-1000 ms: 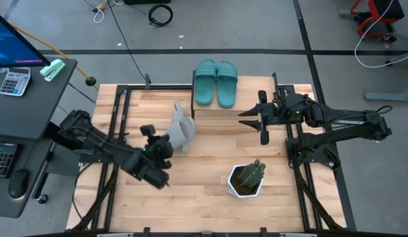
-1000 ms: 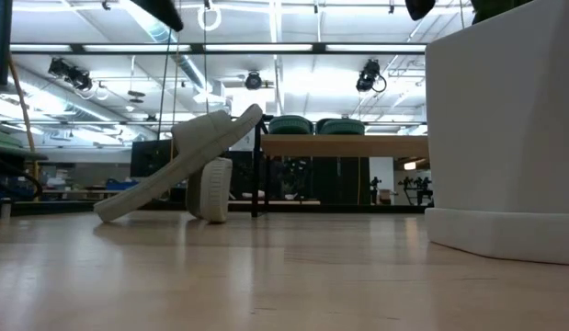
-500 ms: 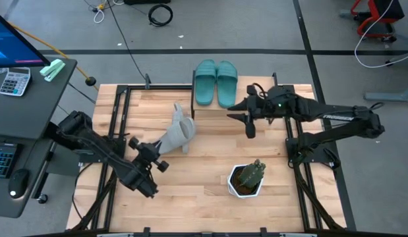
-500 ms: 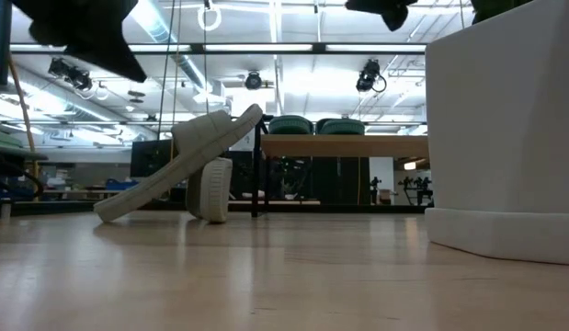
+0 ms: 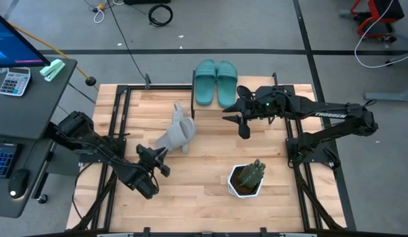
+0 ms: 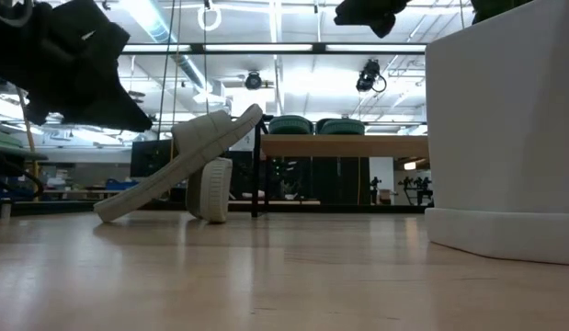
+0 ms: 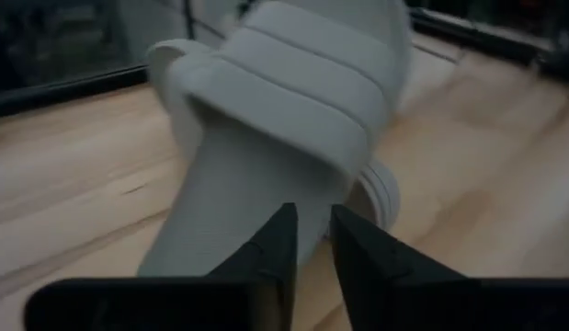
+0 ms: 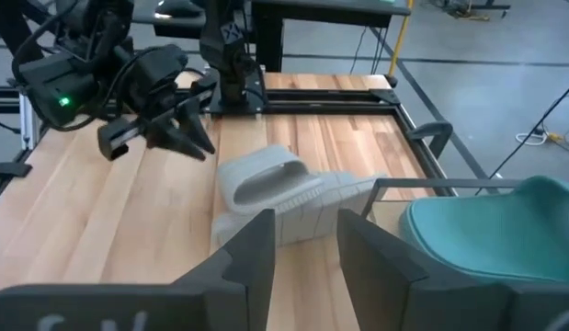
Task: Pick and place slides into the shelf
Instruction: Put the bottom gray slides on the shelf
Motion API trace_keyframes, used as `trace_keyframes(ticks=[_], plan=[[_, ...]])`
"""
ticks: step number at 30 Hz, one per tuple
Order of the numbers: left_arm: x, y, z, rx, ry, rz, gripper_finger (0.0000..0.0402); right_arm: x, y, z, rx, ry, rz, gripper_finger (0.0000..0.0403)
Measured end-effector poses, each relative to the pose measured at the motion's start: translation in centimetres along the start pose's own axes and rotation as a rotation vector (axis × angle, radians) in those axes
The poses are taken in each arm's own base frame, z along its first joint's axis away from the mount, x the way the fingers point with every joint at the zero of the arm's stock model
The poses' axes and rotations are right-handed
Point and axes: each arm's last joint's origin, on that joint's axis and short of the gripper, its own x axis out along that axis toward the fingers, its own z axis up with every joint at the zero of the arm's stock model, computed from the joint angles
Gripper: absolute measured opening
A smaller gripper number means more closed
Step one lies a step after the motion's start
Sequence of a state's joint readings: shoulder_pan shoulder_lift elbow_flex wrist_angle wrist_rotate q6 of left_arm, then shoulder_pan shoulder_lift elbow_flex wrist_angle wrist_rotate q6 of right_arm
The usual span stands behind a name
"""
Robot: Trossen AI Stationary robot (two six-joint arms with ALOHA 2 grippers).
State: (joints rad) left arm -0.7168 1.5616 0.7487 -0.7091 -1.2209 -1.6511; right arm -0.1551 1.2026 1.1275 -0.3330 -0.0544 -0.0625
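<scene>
Two teal-green slides [image 5: 215,82] lie side by side on the shelf's plank top [image 6: 344,145]. Two light grey slides [image 5: 178,130] sit on the table by the shelf's left leg. One stands on its side [image 6: 210,188]. The other [image 6: 174,170] slants with its heel on the table and its toe end propped on the first. My left gripper [image 5: 163,160] hovers near and left of them, pointing at them, fingers a little apart and empty [image 7: 312,234]. My right gripper [image 5: 234,122] hovers open and empty at the middle of the shelf's front, facing the grey slides [image 8: 275,188].
A white pot with a green plant [image 5: 245,179] stands at the near right, and its wall [image 6: 505,129] fills the low view's right. Black frame rails [image 5: 118,125] run along the table's left and right sides. Bare wood lies between the grey slides and the pot.
My left gripper has drawn back from the grey slides toward the table's near edge and turned to face them. My right gripper has gone toward the table's left, along the shelf's front toward the grey slides. The slides have stayed where they were.
</scene>
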Motion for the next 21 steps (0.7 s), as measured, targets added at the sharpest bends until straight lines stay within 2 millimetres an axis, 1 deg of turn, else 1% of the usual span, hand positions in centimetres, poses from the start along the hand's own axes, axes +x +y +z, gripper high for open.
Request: trace_keyframes(ticks=[3,6,11,15,18,21], plan=[[0.4,-0.4,-0.3,0.133,-0.002,-0.017,0.0117,0.0,0.0,0.0,-0.003,0.003,0.0,0.0126],[0.8,-1.1,-0.2,0.232,-0.006,-0.028,0.0167,0.0,0.0,-0.1,-0.01,0.007,0.0,0.0126],[1.7,-2.1,0.0,0.271,0.007,-0.048,0.026,0.0,0.0,-0.1,-0.011,0.011,0.001,0.0126],[2.3,-2.1,0.0,0.276,0.082,-0.054,0.0327,0.0,0.0,-0.1,-0.009,0.015,0.002,0.0127],[2.9,-2.1,-0.2,0.289,0.133,-0.051,0.0364,0.0,0.0,-0.1,-0.009,0.015,0.002,0.0128],[3.3,-2.1,-0.8,0.334,0.157,-0.044,0.0381,0.0,0.0,-0.2,-0.009,0.016,0.002,0.0128]])
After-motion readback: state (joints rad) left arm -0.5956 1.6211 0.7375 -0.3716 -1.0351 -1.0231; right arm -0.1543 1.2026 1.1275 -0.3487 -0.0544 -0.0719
